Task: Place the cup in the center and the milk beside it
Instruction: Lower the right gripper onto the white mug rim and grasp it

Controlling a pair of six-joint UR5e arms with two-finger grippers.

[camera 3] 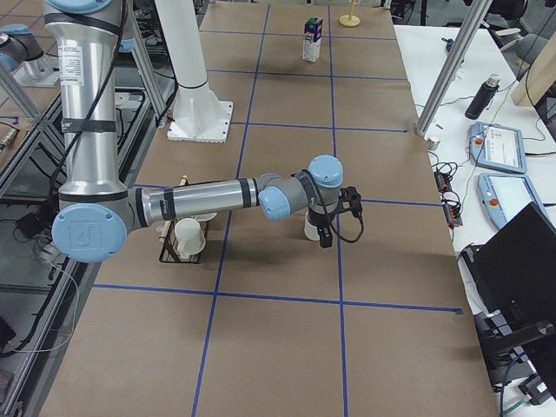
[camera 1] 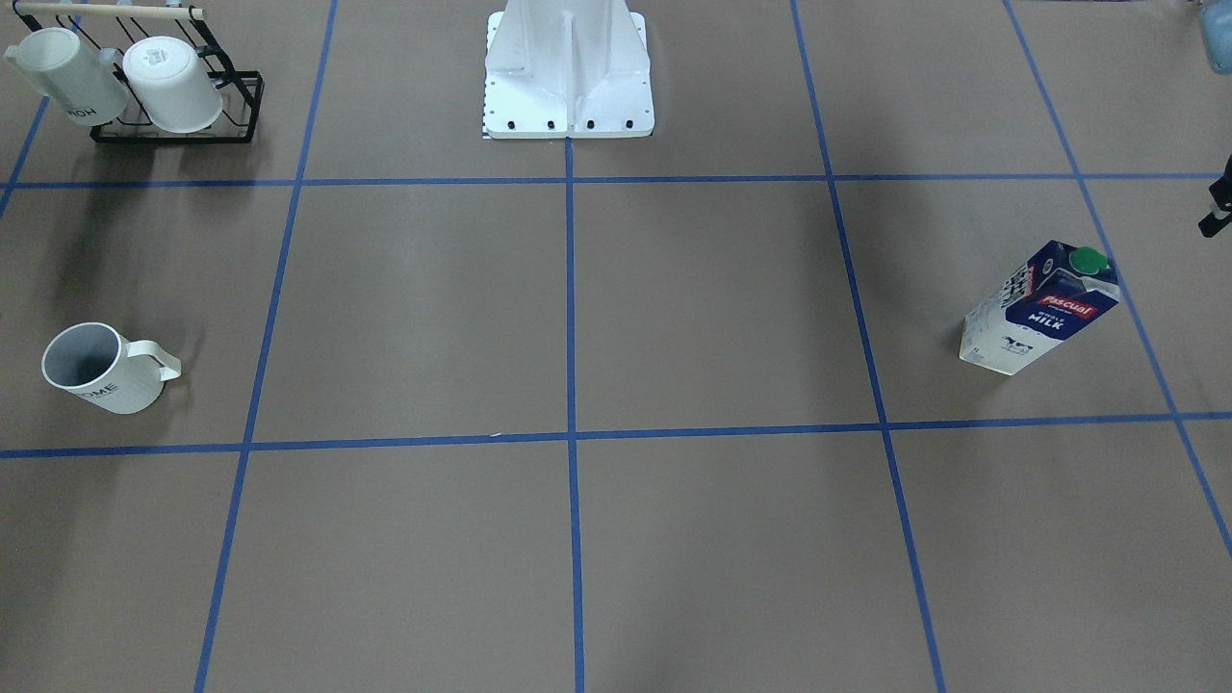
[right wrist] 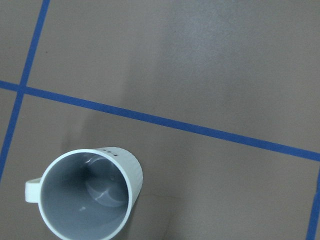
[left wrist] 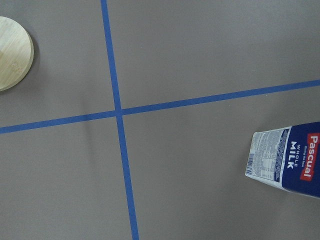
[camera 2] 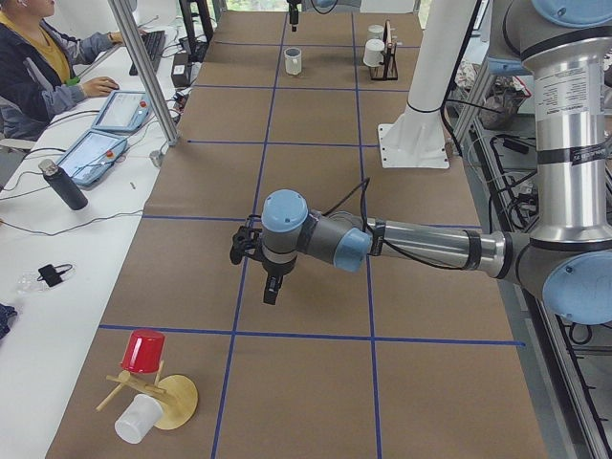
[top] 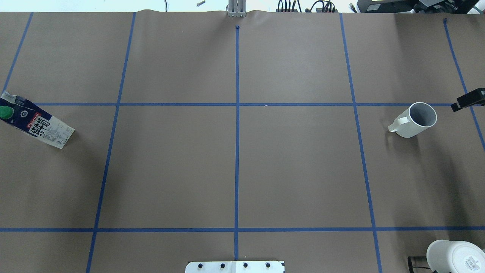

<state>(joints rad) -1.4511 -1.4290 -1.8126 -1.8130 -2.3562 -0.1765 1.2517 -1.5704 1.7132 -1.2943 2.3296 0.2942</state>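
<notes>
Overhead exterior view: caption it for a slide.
Pascual milk carton upright at far left, white mug at far right, neither yet in the centre.

— On the bench?
— Brown paper all over, squared off by blue tape. Near the right claw, the cup, upright, mouth up, on bare paper.
— And by the left claw?
— The milk, standing, green cap on top. On that claw's far side from it, a round wooden stand.
— Further back?
— Behind the right claw, toward the robot's edge, a black wire rack. Between both claws along that same edge, a white base plate, flat on the paper.
</notes>
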